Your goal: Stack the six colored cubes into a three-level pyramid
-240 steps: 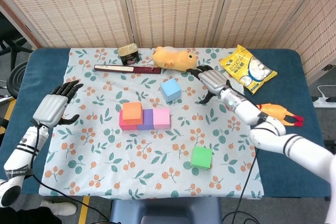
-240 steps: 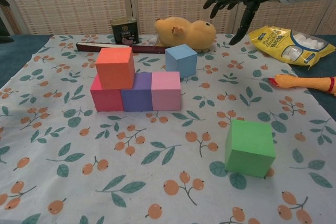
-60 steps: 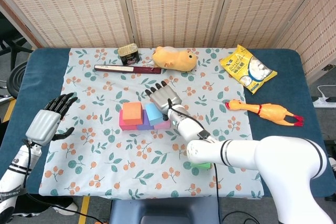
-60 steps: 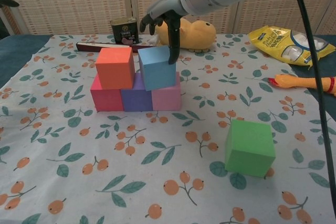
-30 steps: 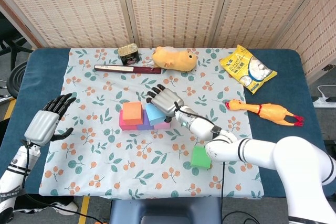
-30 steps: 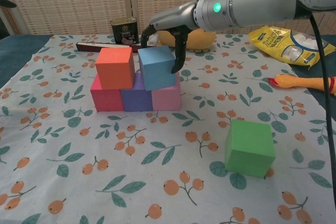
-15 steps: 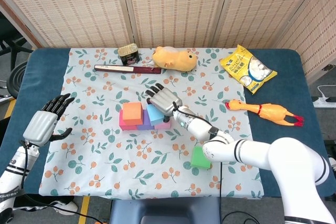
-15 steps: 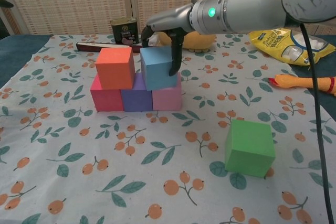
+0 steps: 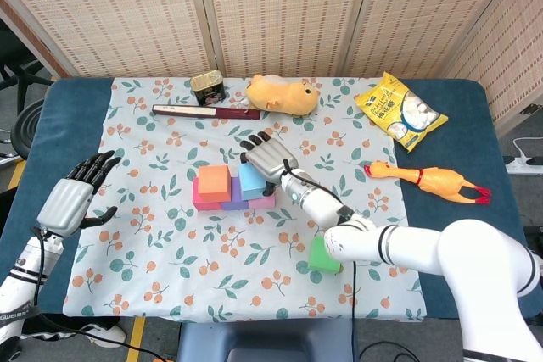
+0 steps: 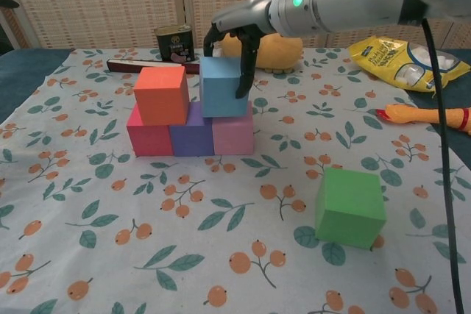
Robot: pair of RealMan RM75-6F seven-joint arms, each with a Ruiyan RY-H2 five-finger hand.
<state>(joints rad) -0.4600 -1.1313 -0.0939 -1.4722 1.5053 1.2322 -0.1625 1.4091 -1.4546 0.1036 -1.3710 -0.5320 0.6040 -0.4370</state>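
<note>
Matt, foam-like blue cube, orange cube and green cube, smooth-faced. Printed cloth, matt and lightly creased, over a dark blue matt table cover. Right hand: dark plastic fingers, brushed silvery back. Glossy metal tin; shiny plastic snack bag; plush yellow toy; smooth rubber chicken. Far screens of woven reed.

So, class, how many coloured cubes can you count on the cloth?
6. Red cube, purple cube and pink cube form a row; orange cube and blue cube sit on top; green cube stands apart, nearer.
</note>
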